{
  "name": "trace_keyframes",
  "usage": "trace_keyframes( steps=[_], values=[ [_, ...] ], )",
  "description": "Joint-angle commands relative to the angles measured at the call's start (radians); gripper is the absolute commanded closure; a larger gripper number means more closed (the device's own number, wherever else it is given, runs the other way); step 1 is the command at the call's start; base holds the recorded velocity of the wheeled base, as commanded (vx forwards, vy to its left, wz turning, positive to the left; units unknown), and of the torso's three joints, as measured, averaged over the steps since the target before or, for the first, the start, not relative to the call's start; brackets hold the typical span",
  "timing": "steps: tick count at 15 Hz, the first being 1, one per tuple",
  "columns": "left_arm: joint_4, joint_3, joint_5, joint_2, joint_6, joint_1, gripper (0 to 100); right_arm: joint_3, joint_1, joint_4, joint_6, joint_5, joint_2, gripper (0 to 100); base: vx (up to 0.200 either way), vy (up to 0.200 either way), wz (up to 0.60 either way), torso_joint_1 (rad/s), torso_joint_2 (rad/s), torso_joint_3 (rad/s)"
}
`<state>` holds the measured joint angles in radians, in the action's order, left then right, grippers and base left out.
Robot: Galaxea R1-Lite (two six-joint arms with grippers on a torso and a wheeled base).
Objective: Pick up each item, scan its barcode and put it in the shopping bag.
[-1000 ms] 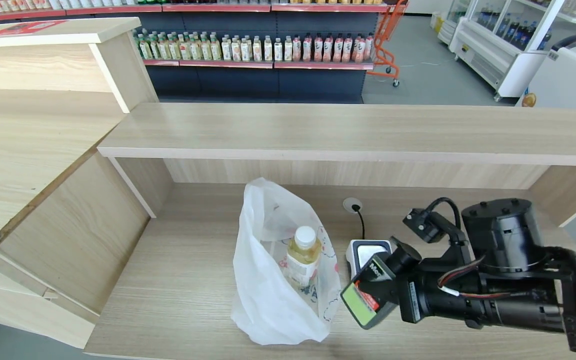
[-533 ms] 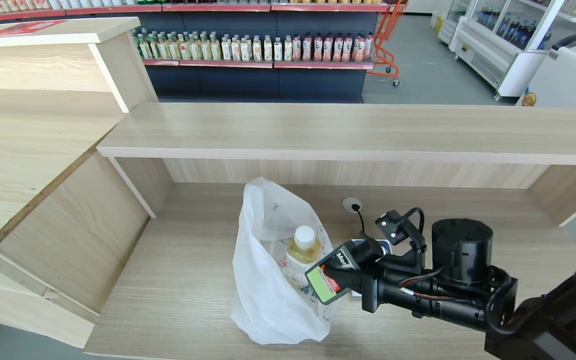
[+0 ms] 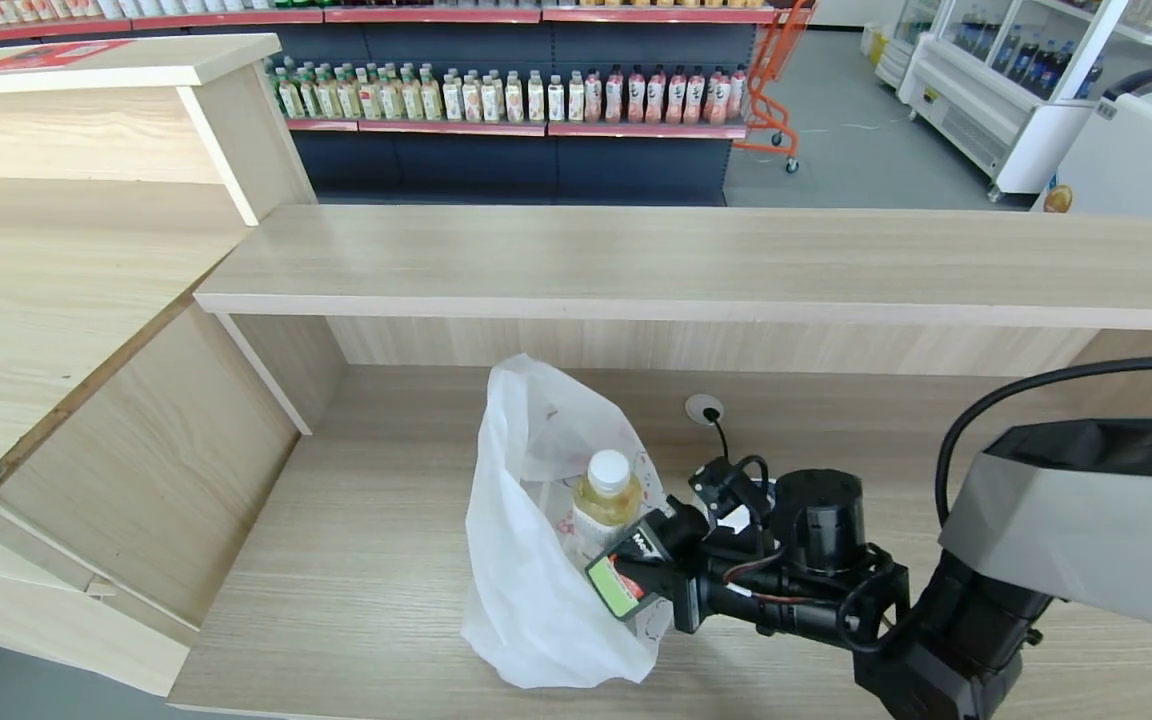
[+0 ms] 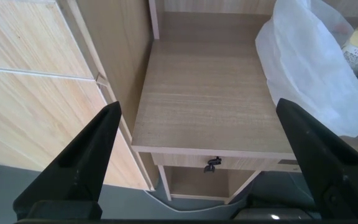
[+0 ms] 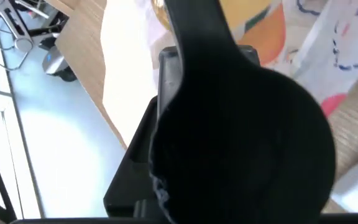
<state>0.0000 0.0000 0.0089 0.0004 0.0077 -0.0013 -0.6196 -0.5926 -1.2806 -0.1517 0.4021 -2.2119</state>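
Box (image 3: 624, 587) apparently within right tool (image 3: 658, 562)

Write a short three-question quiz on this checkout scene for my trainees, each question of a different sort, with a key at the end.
1. True or false: the bottle stands upright inside the shopping bag.
2. Multiple choice: what does the right claw hold, beside the bag?
A. a black box with a green face
B. a white cup
C. nothing
3. Fill in the gap: the left claw, over the near edge of the wooden counter, is ____ (open or shut) and holds nothing.

Key: 1 true; 2 A; 3 open.
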Motion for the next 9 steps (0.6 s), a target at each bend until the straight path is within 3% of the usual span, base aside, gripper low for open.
trace_keyframes(
  steps=[1,5,9],
  values=[
    [0.000,0.000,0.000,0.000,0.000,0.000,0,-0.077,-0.013,0.014,0.018,0.018,-0.074,100,0.000,0.000,0.00,0.000,0.00,0.000],
    [0.000,0.000,0.000,0.000,0.000,0.000,0,-0.108,-0.015,0.030,0.132,0.026,-0.111,100,0.000,0.000,0.00,0.000,0.00,0.000],
    [0.000,0.000,0.000,0.000,0.000,0.000,0,-0.106,-0.018,0.030,0.149,0.024,-0.111,100,0.000,0.000,0.00,0.000,0.00,0.000]
  ],
)
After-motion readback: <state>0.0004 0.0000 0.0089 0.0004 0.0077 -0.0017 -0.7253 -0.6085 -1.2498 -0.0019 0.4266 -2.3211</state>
